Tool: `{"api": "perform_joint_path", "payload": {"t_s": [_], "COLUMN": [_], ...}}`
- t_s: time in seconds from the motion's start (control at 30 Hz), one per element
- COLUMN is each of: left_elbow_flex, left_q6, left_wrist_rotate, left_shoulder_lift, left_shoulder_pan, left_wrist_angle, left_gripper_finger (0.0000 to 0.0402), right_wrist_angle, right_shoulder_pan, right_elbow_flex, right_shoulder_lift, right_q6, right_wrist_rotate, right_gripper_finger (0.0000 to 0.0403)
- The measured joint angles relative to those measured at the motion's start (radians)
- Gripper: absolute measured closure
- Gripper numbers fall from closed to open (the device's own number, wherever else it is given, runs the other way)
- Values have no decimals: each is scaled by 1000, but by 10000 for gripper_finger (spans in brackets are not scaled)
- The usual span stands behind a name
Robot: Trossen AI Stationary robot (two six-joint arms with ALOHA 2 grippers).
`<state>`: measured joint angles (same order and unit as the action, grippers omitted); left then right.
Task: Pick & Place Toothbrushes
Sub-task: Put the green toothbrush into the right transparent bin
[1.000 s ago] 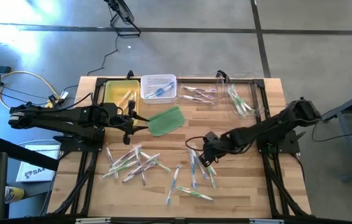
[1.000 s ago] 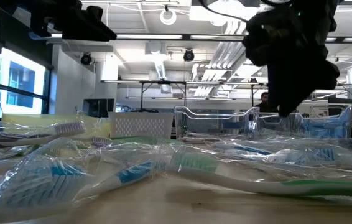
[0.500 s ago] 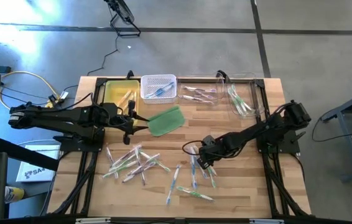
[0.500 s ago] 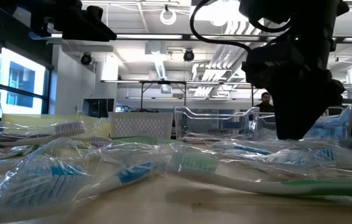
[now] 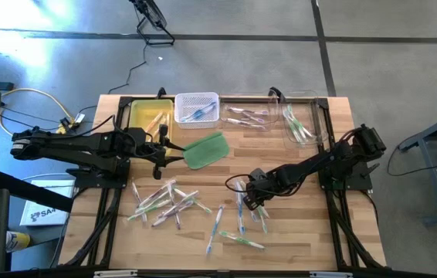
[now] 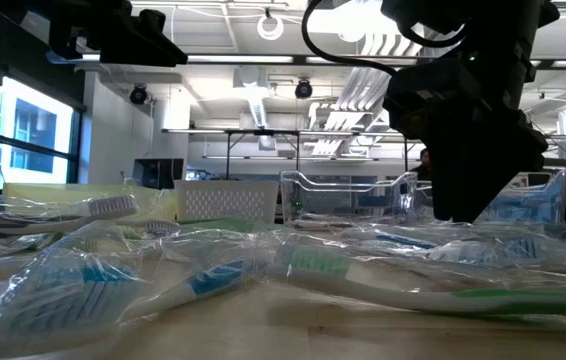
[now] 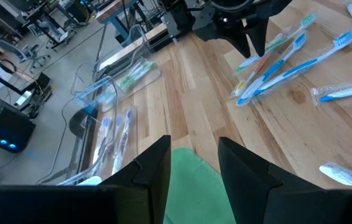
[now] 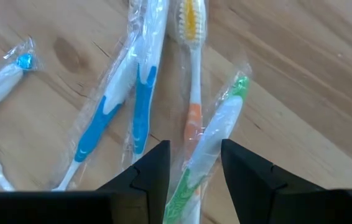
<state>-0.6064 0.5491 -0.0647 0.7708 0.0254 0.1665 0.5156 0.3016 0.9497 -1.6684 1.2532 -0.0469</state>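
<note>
Overhead looking straight down, tabletop-level looking across, wrist views close, all sharing toothbrushes [image 5: 242, 220].

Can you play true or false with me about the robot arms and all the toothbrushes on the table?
1. The right gripper is low over the loose toothbrushes. True.
2. The right gripper is shut on a toothbrush. False: its fingers are open with nothing gripped.
3. The white basket has a blue toothbrush in it. True.
4. The green pad is inside the yellow bin. False: it lies on the table.
5. The left gripper is beside the green pad. True.
</note>
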Motion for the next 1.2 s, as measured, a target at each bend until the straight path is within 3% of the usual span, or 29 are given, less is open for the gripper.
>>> {"api": "perform_joint_path", "payload": {"t_s": [0.8,1.2], "left_elbow_flex": [0,0], "left_q6": [0,0], "left_wrist_rotate": [0,0], "left_shoulder_lift": [0,0], "left_shoulder_pan": [0,0], "left_wrist_angle": [0,0], "left_gripper_finger": [273,273], "right_wrist_angle": [10,54], "right_shoulder_pan": [0,0], "right_elbow_flex": [-1,-1], "right_shoulder_lift": [0,0], "right_q6": [3,3], "right_wrist_rotate": [-91,-85], "right_gripper_finger": [266,266]}}
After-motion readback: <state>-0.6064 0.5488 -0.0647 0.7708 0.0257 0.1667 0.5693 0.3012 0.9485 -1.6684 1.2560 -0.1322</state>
